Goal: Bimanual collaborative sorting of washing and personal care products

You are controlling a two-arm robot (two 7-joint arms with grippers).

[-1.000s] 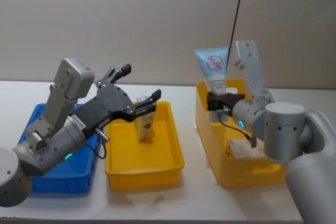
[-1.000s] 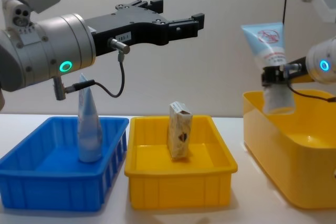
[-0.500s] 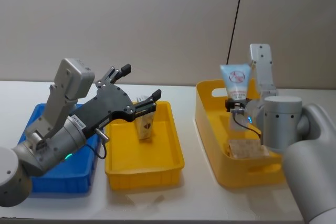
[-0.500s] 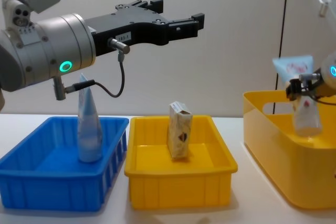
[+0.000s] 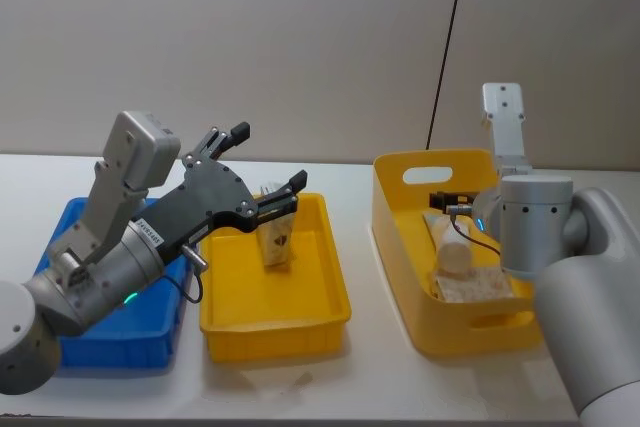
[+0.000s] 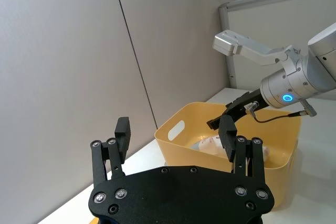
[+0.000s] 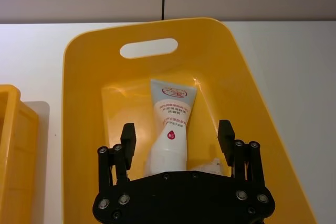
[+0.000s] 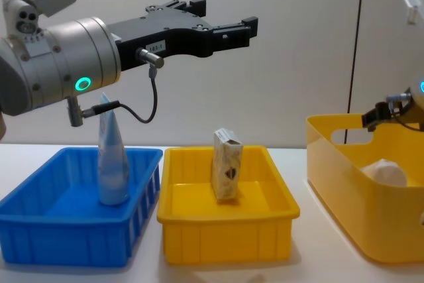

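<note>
Left tool [image 5: 262,162]: held high above the small yellow bin [image 5: 330,297], fingers spread apart and nothing gripped; in the chest view it [image 8: 225,21] was seen stretched level over the tabletop [image 8: 305,256].
Right tool [image 7: 177,136]: hung over the tall yellow tub [image 7: 84,77], fingers wide apart, nothing clamped; the tube was seen lying between and below the two fingertips, apart from them.
Tube in the tub [image 7: 172,124]: pale blue with a red round logo, laid flat on the tub floor, white cap toward the right tool; its cap [image 8: 385,171] was seen peeking over the tub wall in the chest view, and the tube [image 5: 448,239] was also seen from the head.
Wrapped pack [image 5: 478,287]: a beige item was seen lying in the tub just beside the tube's cap; what it was could not be told.
Carton [image 8: 226,173]: beige with a dark emblem, stood upright in the small yellow bin, near its middle.
Second tube [image 8: 112,157]: stood upright on its cap in the blue bin [image 8: 40,230], at the far left.
Bins: blue, small yellow and tall yellow were lined up left to right on the tabletop.
</note>
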